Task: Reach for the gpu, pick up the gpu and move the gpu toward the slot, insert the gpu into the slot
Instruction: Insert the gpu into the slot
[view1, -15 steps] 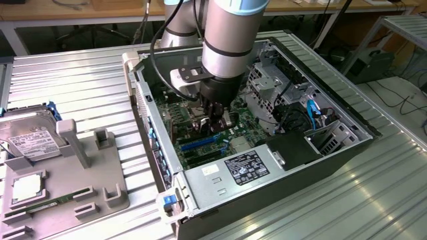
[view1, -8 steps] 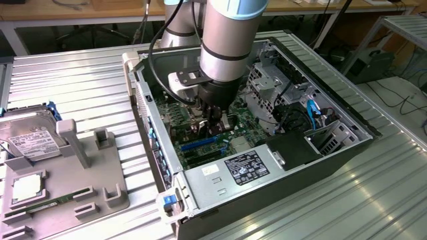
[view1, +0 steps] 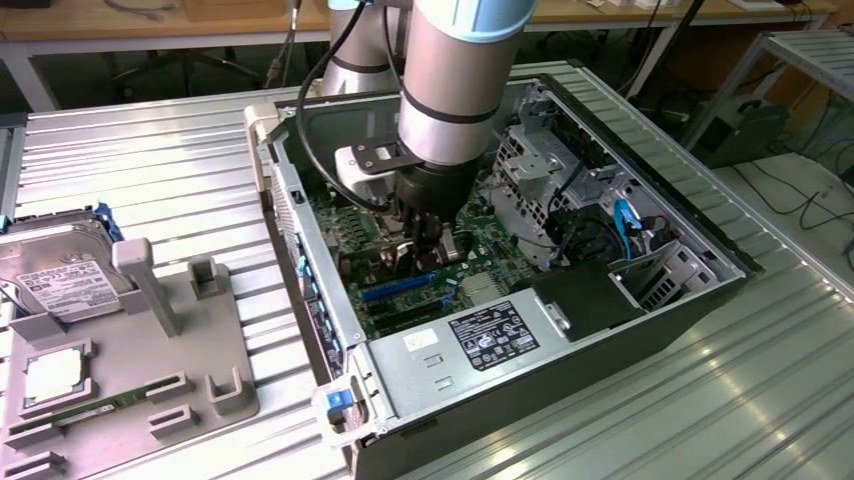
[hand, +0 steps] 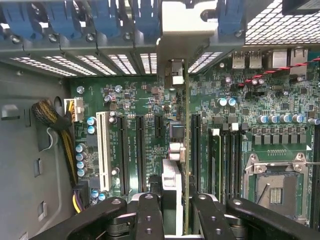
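Standing edge-on: thin green gpu (hand: 186, 150)

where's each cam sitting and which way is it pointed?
Exterior view: off the arm, above and to one side, looking down at the open computer case on the metal table; the arm's forearm and gripper reach into the case.
Wrist view: on the wrist, looking along the fingers at the motherboard, with the gpu edge-on between them.
Shared: motherboard, gripper, case interior.
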